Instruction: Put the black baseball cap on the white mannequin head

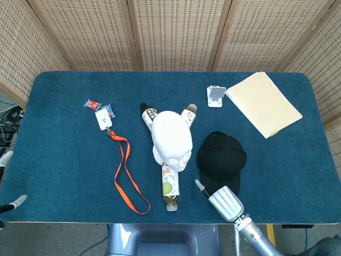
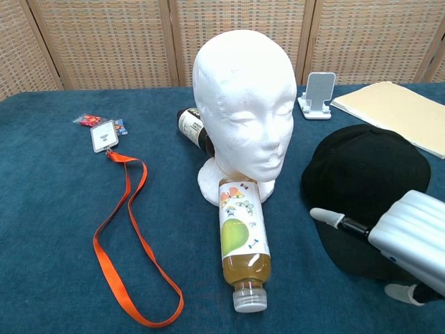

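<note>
The black baseball cap [image 1: 221, 158] lies flat on the blue table, brim toward the front edge, just right of the white mannequin head [image 1: 171, 140]. The head stands upright mid-table and faces the front; in the chest view the cap [image 2: 361, 181] sits right of the head [image 2: 243, 104]. My right hand [image 1: 224, 201] hovers over the brim's front left corner, its fingers apart and nothing in them. One finger reaches left past the brim's edge. In the chest view this hand [image 2: 410, 247] covers the right part of the brim. Only two fingertips of my left hand [image 1: 10, 181] show at the table's left edge, apart and empty.
A tea bottle [image 1: 170, 186] lies in front of the head, and two more bottles [image 1: 147, 114] lie behind it. An orange lanyard [image 1: 127, 178] with a badge trails to the left. A phone stand [image 1: 215, 96] and a beige notebook [image 1: 263, 103] sit at the back right.
</note>
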Tool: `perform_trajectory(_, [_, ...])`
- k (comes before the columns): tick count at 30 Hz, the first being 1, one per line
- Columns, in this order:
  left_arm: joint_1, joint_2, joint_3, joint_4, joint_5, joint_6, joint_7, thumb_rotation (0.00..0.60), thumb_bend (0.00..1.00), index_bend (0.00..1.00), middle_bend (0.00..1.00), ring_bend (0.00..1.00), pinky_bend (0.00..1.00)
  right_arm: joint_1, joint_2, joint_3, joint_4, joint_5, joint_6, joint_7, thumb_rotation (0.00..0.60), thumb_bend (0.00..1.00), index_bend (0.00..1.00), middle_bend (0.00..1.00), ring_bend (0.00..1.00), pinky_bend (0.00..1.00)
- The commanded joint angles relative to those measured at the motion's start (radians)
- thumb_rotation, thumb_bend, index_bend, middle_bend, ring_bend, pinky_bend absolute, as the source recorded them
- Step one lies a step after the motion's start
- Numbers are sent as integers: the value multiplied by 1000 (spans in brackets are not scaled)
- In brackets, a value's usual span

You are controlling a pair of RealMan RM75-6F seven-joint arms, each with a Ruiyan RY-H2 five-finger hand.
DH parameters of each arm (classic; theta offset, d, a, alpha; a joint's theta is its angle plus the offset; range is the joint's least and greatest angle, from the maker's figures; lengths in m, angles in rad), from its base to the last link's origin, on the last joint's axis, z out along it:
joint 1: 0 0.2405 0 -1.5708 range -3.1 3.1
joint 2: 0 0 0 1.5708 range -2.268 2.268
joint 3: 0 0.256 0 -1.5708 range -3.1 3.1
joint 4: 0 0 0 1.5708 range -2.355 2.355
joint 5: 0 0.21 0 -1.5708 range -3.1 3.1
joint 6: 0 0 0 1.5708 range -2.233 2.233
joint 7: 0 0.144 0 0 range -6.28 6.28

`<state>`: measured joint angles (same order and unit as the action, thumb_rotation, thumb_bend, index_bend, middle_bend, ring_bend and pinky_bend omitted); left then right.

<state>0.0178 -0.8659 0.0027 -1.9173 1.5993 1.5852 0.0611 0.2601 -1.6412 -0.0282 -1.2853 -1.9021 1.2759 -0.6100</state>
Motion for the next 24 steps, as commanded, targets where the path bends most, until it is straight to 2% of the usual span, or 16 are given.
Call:
perform_trajectory(1, [-1,1,-1,0,-3,-2,-1,600,0,0,0,0,0,8,-17,8,18,16,-2,-5,600,0,0,927,1000,1000])
perform_trajectory(9, [-3,7,2,-4,2,-5,-19,600,0,0,0,0,0,13,-53,9,77,23,26,-11,600,0,0,927,1000,1000])
perform_trajectory(11, [-1,9,3,-2,3,0,-25,600,0,0,0,0,0,15,-67,13,108,22,42,-9,600,30,0,929,1000,1000])
perform_trajectory(13, [0,11,3,-2,3,0,-31,600,0,0,0,0,0,16,-72,17,124,24,50,-8,600,151,0,934,1000,1000])
perform_trajectory(16, [0,14,4,0,3,-1,-42,600,0,0,0,0,0,18,-81,28,163,16,94,-5,600,452,0,940,1000,1000])
perform_trajectory(18, [-1,17,5,1,4,-2,-51,600,0,0,0,0,0,17,-82,30,184,8,133,15,600,547,0,941,1000,1000])
perform_trajectory(24, [-2,19,7,3,10,-3,-54,600,0,0,0,0,0,20,-62,62,194,33,188,60,600,633,0,941,1000,1000])
